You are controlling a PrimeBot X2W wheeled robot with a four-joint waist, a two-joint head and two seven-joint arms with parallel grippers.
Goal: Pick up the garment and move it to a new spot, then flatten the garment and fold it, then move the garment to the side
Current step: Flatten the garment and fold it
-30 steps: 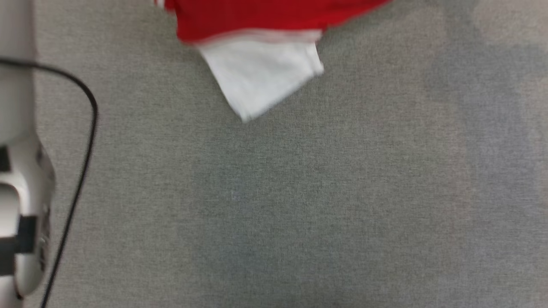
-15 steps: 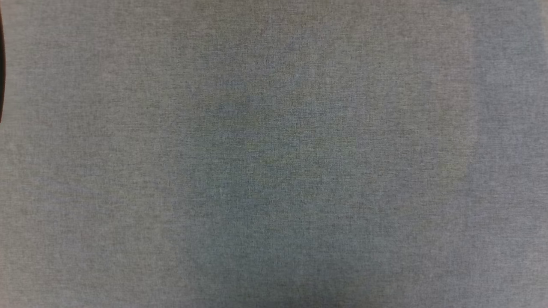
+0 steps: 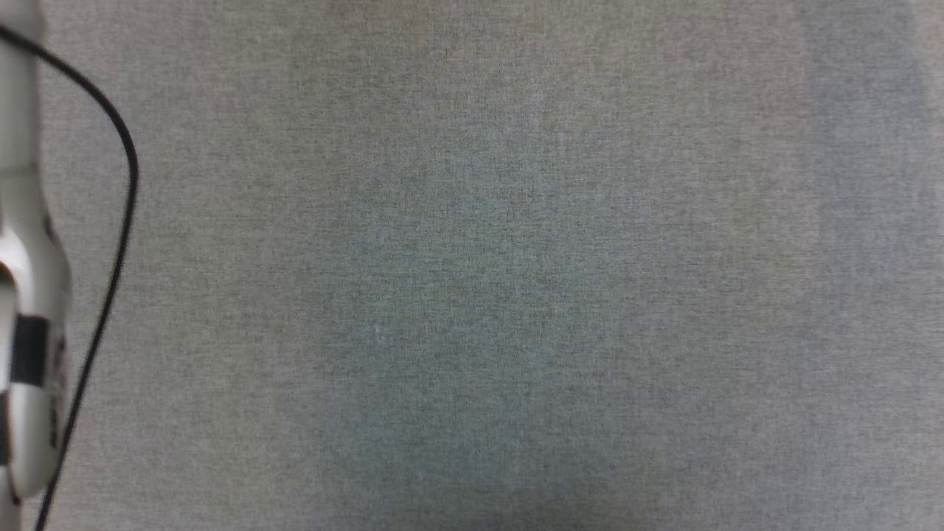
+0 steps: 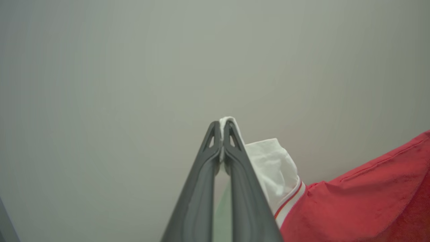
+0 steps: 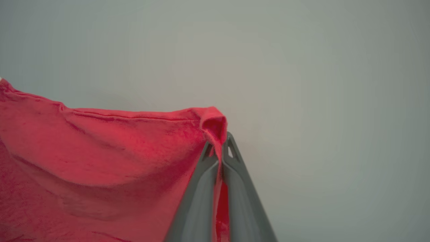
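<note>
The left gripper is pinching the garment by its white sleeve, fingers pressed together. The right gripper is clamping a red edge likewise, the cloth spanning between them over the grey surface.

Head camera looks straight down, close, on the grey table. Wrist cameras look closely along left claw and right claw; both catch the shirt.
</note>
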